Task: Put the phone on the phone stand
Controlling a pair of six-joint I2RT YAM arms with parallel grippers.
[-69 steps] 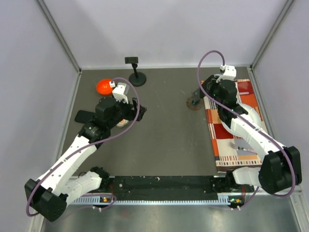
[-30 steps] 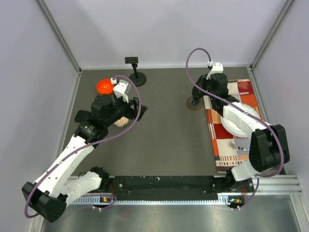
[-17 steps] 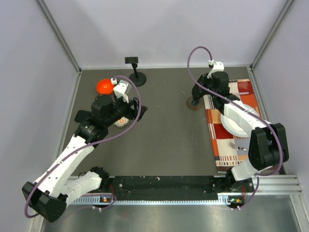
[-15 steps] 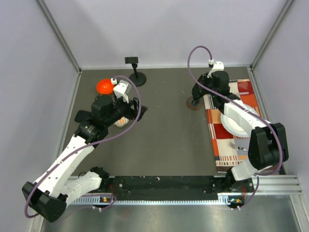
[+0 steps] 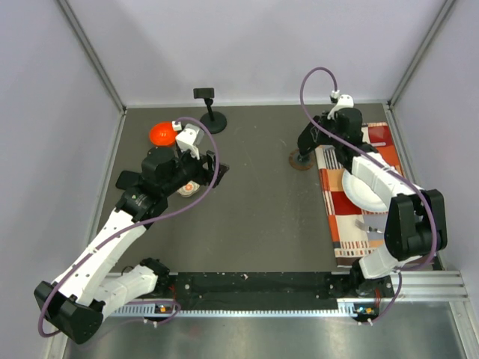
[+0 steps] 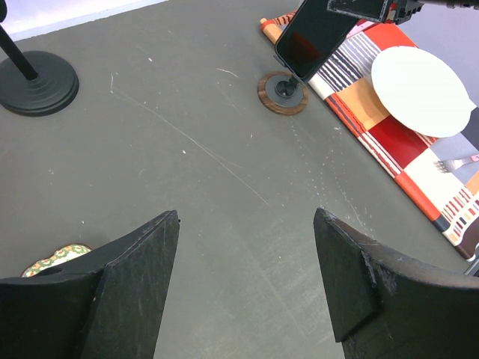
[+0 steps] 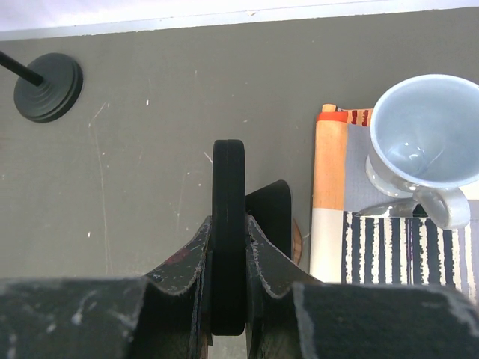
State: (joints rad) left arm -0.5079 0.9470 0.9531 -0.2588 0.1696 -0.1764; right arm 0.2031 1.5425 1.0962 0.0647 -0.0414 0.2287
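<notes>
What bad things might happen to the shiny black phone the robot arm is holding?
1. The glossy black phone is pinched edge-on in the right gripper, so it may slip out on the way.
2. It hangs close beside the grey plate of the brown-footed stand. A swing might knock that stand over.
3. The phone is to go on the brown-footed stand, but may miss or tip off.

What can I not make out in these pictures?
Black round-based stand: left wrist view, the top edge cuts off its stem and head.
Phone: right wrist view, only one thin edge shows, clamped inside the right gripper.
Brown-footed stand: right wrist view, mostly hidden behind the phone and fingers.
</notes>
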